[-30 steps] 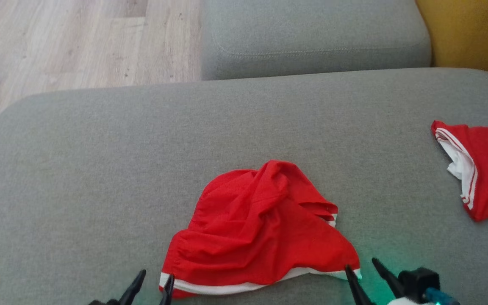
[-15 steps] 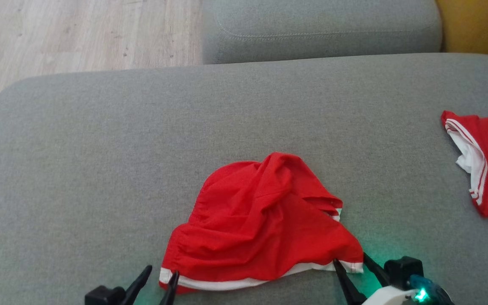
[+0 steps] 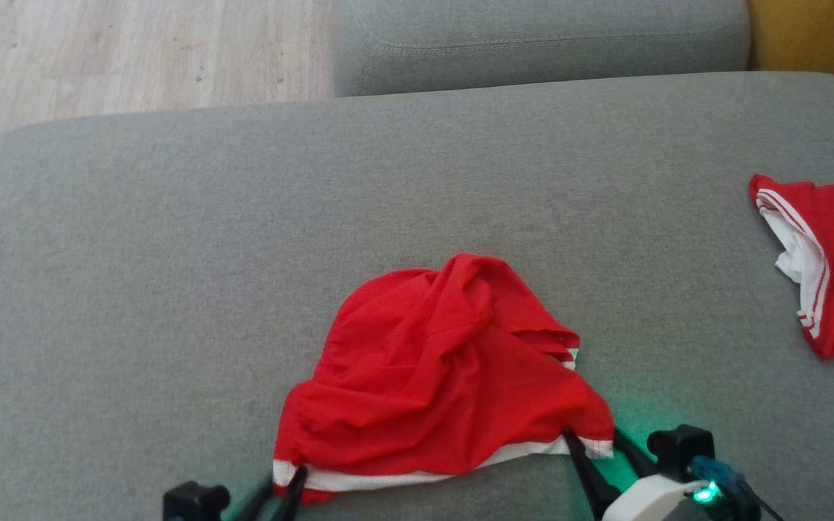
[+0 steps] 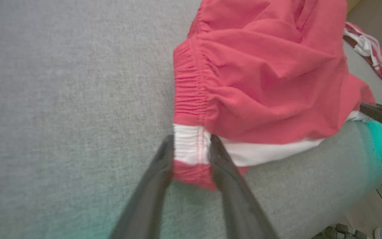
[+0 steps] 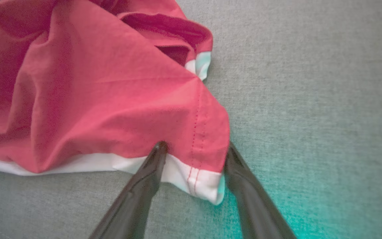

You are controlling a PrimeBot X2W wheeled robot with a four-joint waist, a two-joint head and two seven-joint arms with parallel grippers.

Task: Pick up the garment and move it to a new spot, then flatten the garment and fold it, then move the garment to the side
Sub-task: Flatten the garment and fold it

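A crumpled red garment [image 3: 446, 376] with a white hem lies on the grey sofa cushion [image 3: 171, 253], near its front edge. My left gripper [image 3: 285, 481] straddles the garment's near-left corner. In the left wrist view [image 4: 192, 147] its fingers stand close on either side of the white hem of the garment [image 4: 264, 76], with a gap still between them. My right gripper [image 3: 594, 438] is open around the near-right corner. In the right wrist view [image 5: 196, 146] the hem corner of the garment [image 5: 95, 93] lies between its wide-set fingers.
A second red and white piece of clothing [image 3: 830, 260] lies at the cushion's right edge. Behind stands another grey cushion [image 3: 533, 36], with wooden floor [image 3: 98, 58] at the far left and something yellow [image 3: 815, 32] at the far right.
The head camera has tilted, shifting the whole picture. Both grippers have advanced onto the garment's near corners, and the left fingers have narrowed around the hem.
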